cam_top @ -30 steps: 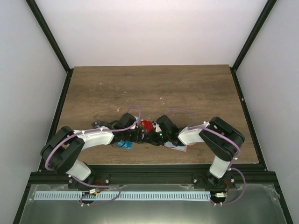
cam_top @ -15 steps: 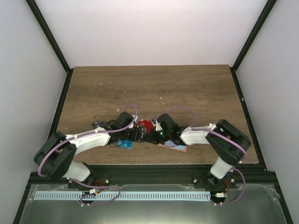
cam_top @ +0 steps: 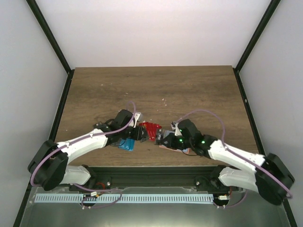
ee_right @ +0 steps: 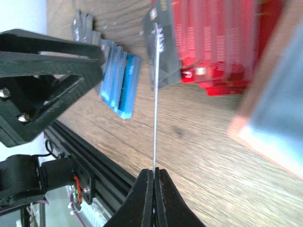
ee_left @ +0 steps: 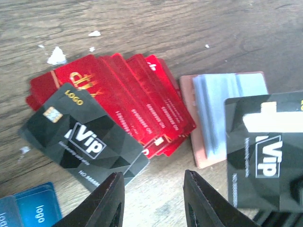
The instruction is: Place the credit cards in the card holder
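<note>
From where I stand the job looks barely begun. The red cards (ee_left: 137, 104) lie fanned on the worktop (ee_left: 189, 28) with a dark card (ee_left: 80, 137) resting on top. The blue cards (ee_left: 28, 210) sit in a small stack nearer the arms. I can't make out any card tucked into the card holder (ee_left: 222, 113), which lies flat just beside the red fan with a pale panel showing. The right gripper (ee_right: 155, 176) is pinched tight on a second dark card (ee_left: 265, 151), held print side up above the holder's outer part and not yet in a pocket. From that wrist it shows only as a thin edge, its short axis running straight out from the fingertips toward the left arm. The left gripper (ee_left: 152, 178) hangs partly open with nothing in it, above bare wood just in front of the red fan. By my reckoning every card remains to be put away.
</note>
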`<state>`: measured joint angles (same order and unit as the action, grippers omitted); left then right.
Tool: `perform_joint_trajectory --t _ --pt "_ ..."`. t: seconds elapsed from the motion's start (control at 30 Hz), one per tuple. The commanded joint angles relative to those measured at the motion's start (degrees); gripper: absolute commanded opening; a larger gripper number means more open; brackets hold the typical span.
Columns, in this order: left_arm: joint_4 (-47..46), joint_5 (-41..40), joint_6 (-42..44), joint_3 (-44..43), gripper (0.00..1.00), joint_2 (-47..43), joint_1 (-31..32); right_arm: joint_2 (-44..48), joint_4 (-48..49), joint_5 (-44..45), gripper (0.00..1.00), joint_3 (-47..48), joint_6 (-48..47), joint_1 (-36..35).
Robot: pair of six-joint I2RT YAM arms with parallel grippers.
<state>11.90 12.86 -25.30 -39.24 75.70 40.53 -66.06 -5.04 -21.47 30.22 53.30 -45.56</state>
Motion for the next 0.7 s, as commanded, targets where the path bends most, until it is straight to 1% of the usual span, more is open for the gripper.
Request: perform_joint_trajectory --t 0.0,0.17,0.27,0.37,0.47,0.57,0.67 --pt "-3.03 5.87 0.57 -2.38 0.37 1.37 0.38 10.00 -12.75 5.43 0.01 -3.98 1.27 2.96" --pt "-5.14 9.34 1.12 -5.45 0.36 6.75 1.84 19.41 -23.66 7.23 0.01 -6.26 3.94 6.10" --pt "-6.37 10.47 0.97 -7.14 0.36 9.85 3.12 21.93 -29.70 9.80 0.01 -6.03 5.00 7.03" --pt "-7.58 11.49 0.62 -8.60 0.36 12.70 3.86 23.16 -32.33 11.39 0.01 -6.30 6.02 7.45" --pt "-7.97 12.66 0.60 -10.01 0.36 15.19 4.30 22.72 -31.32 10.87 0.01 -7.39 5.81 7.91" --pt "-7.67 13.30 1.13 -11.33 0.34 17.40 4.35 22.11 -25.62 4.93 0.01 -9.20 4.90 8.57" --pt "-6.32 13.60 2.20 -12.91 0.30 19.74 4.34 21.65 -22.03 1.70 0.01 -9.95 4.34 9.50"
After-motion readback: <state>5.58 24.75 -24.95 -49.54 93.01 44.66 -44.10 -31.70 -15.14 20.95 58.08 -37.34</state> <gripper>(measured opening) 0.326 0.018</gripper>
